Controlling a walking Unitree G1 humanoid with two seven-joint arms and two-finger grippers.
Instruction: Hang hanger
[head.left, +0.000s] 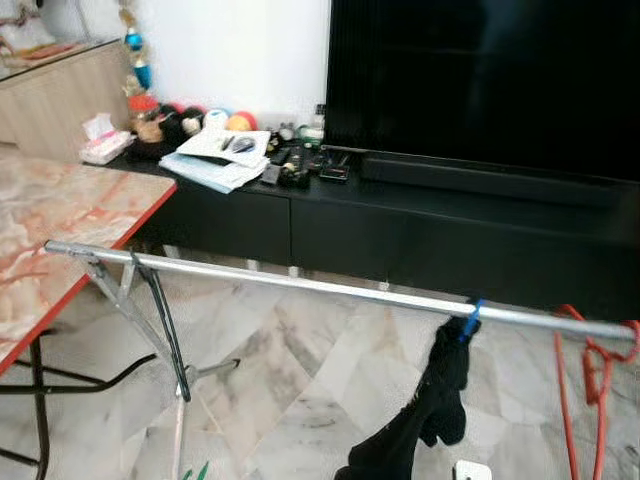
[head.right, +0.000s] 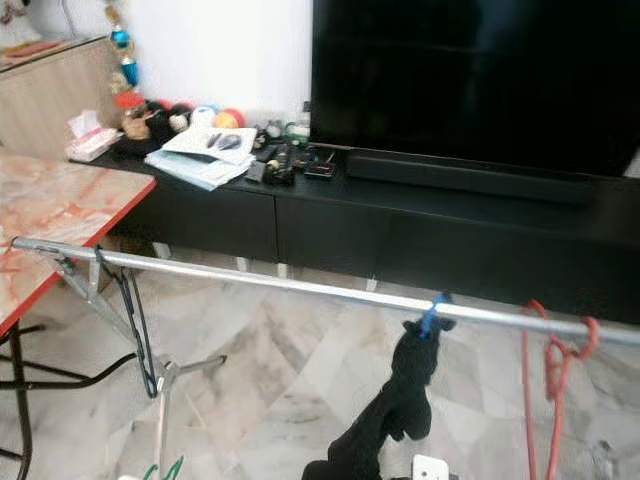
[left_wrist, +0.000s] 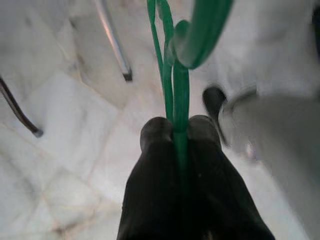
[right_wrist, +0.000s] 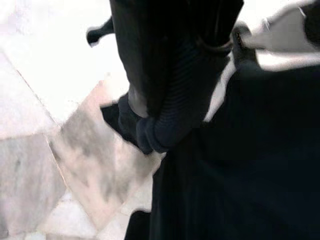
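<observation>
A green hanger (left_wrist: 176, 75) is pinched between the two black fingers of my left gripper (left_wrist: 179, 131), which is shut on its wire low over the marble floor. Its green tips (head.left: 196, 470) peek up at the bottom of the eye views, below the silver rail (head.left: 300, 284) of a drying rack. On that rail hang a black hanger (head.left: 165, 325) at the left, a blue clip hanger (head.left: 470, 318) holding a black garment (head.left: 432, 405), and a red hanger (head.left: 592, 375) at the right. The right wrist view looks onto dark cloth (right_wrist: 170, 100) over the floor.
A marble-topped table with a red edge (head.left: 70, 215) stands at the left, close to the rail's left end. Behind the rack runs a low black TV cabinet (head.left: 400, 225) with clutter and a large TV (head.left: 480, 80). The rack's legs (head.left: 130, 310) spread over the floor.
</observation>
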